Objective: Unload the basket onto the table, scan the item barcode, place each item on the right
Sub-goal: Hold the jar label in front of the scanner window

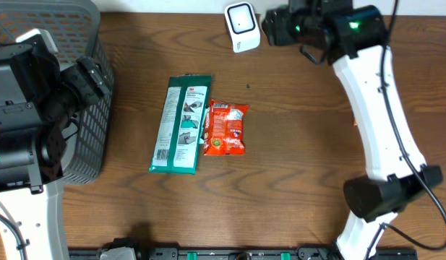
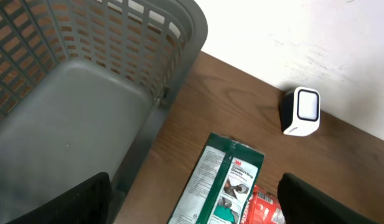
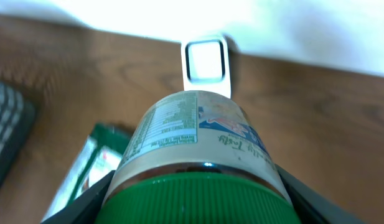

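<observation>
Item: a jar point(image 3: 198, 143) with a green ribbed lid and a paper label, held by the right tool point(image 3: 198, 208) just short of the white scanner point(image 3: 205, 60), at 12 o'clock on the tabletop point(image 1: 295, 159).
Right tool: clamped on the jar, one finger on either side of its lidded end.
Left tool point(image 1: 89, 79): fingers apart and holding nothing, over the grey basket point(image 1: 92, 148) at 9 o'clock.
Handling: the jar is probably rigid, smooth-sided and fairly weighty. The glossy wall could twist in the grip, so the ribbed lid end looks like the surer hold, and it leaves the label uncovered.
Right wrist view: shows the jar's printed panel and the scanner window dead ahead. No barcode can be made out.
Overhead view: the arm hides the jar. A green packet point(image 1: 181, 124) and a red packet point(image 1: 226, 128) lie side by side at centre.
</observation>
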Robot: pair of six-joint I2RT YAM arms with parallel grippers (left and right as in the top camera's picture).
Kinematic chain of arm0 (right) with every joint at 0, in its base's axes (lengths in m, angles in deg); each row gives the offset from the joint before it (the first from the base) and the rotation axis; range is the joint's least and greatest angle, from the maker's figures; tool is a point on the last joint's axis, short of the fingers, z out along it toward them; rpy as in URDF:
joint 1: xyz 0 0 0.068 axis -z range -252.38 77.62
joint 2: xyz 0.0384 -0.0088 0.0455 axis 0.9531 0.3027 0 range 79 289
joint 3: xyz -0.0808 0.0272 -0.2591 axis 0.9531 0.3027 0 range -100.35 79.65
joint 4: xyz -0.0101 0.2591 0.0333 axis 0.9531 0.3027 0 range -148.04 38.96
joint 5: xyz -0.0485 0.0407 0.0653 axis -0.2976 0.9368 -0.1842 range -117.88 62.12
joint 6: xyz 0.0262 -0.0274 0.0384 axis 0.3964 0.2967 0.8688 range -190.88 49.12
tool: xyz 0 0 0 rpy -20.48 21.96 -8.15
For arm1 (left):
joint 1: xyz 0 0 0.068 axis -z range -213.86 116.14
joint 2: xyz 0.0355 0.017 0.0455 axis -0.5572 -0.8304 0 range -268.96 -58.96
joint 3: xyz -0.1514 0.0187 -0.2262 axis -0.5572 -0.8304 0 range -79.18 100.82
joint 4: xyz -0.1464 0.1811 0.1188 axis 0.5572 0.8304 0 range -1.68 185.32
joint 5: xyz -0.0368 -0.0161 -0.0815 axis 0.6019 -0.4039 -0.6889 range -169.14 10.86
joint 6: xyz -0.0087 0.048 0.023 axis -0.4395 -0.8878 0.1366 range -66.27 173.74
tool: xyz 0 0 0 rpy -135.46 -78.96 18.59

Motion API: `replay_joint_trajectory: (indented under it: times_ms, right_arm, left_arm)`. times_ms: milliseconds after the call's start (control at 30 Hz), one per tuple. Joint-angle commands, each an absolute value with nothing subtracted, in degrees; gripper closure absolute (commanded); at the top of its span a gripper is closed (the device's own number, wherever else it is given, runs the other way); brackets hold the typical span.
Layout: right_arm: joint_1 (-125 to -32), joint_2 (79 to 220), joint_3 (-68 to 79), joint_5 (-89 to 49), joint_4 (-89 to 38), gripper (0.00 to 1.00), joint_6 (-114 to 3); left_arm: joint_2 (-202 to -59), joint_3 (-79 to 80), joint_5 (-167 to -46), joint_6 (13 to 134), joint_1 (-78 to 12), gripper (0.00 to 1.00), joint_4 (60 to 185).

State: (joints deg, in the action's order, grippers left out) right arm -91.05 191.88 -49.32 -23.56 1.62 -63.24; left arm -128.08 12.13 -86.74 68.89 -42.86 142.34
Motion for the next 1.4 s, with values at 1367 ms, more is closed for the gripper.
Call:
replay_joint_trajectory:
  times_ms: [1367]
  right_arm:
    - [-91.56, 229.08, -48.90, -25.03, -69.54, 0.99, -50.41]
  left_arm:
    - [-128.19, 12.13, -87.09, 68.39, -43.08, 0.15, 142.49]
